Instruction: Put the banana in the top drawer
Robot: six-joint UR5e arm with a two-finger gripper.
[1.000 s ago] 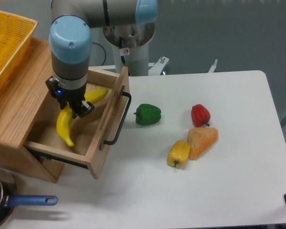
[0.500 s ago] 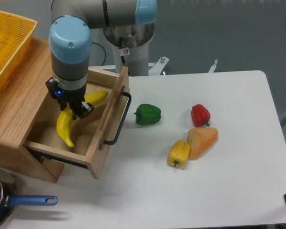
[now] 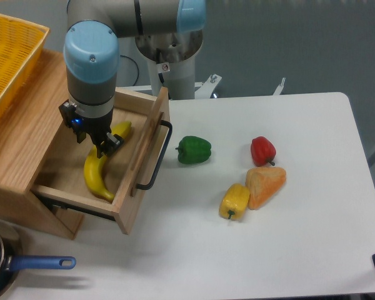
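Here the banana [image 3: 98,176] lay inside the open top drawer [image 3: 132,164]; we could not tell whether the gripper [image 3: 102,147] above it gripped or had released. Next, we judged, retreat upward.

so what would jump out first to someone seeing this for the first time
Probably the big arm's gripper reaching down into the open top drawer at left, right over the bright banana lying inside. Next, the cluster of peppers on the white table: green pepper, red pepper, yellow pepper touching the bread.
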